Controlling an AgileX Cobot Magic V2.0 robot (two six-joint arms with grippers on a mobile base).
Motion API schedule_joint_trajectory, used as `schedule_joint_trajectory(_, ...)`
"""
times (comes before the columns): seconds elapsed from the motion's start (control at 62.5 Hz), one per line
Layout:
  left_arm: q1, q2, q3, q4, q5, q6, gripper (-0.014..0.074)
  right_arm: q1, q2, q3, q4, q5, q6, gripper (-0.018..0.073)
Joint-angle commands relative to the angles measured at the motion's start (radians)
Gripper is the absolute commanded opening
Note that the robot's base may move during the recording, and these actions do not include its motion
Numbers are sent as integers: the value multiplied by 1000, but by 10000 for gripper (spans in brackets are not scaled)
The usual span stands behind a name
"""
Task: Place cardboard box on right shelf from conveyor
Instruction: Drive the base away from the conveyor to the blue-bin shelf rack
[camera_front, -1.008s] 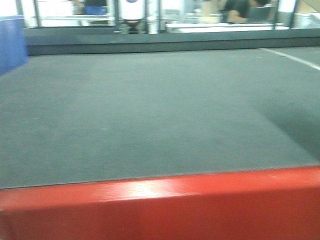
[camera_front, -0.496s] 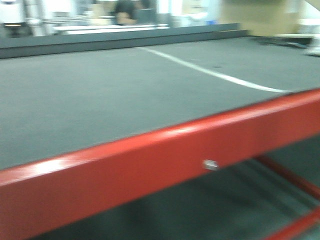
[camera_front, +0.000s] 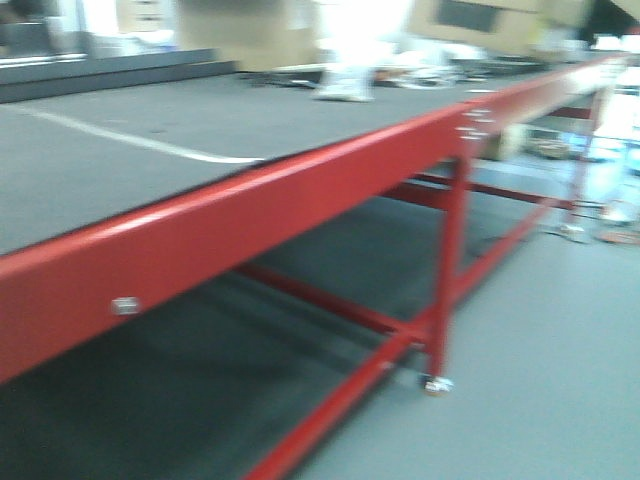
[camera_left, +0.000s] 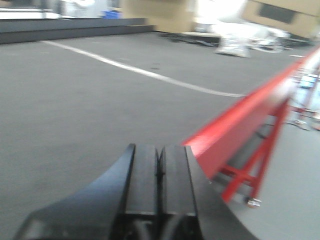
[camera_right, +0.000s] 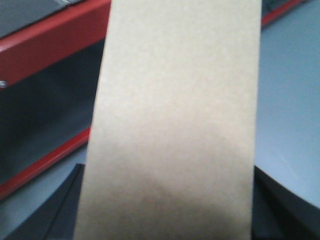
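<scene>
The plain tan cardboard box (camera_right: 175, 115) fills the middle of the right wrist view. My right gripper (camera_right: 170, 200) is shut on it, with a dark finger showing at each side of the carton. The box hangs off the conveyor, above grey floor beside the red frame (camera_right: 45, 45). In the front view the conveyor (camera_front: 120, 170) is a dark grey belt with a glossy red edge rail (camera_front: 250, 220) running diagonally. My left gripper (camera_left: 159, 165) is shut with nothing in it, over the belt near its red edge. The right shelf is out of view.
Red legs and cross braces stand under the belt, one ending in a small caster (camera_front: 435, 383). Grey floor (camera_front: 560, 350) spreads to the right. A white line (camera_front: 130, 140) crosses the belt. A white bag (camera_front: 345, 85) lies far down it, with blurred cartons (camera_front: 480, 25) behind.
The front view has swung to the right. The belt slid left across it, the red rail now runs diagonally, and the legs and floor have come into sight.
</scene>
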Motion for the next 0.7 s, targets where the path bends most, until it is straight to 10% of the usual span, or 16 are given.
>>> schedule_joint_trajectory(0.0,-5,-12,-3,-9,-91,-7,-119,-8,4,-29,-9,-77,-10,266)
schedule_joint_trajectory(0.688,-5,-12,-3,-9,-91,-7,-119,-8,4,-29,-9,-77,-10,266)
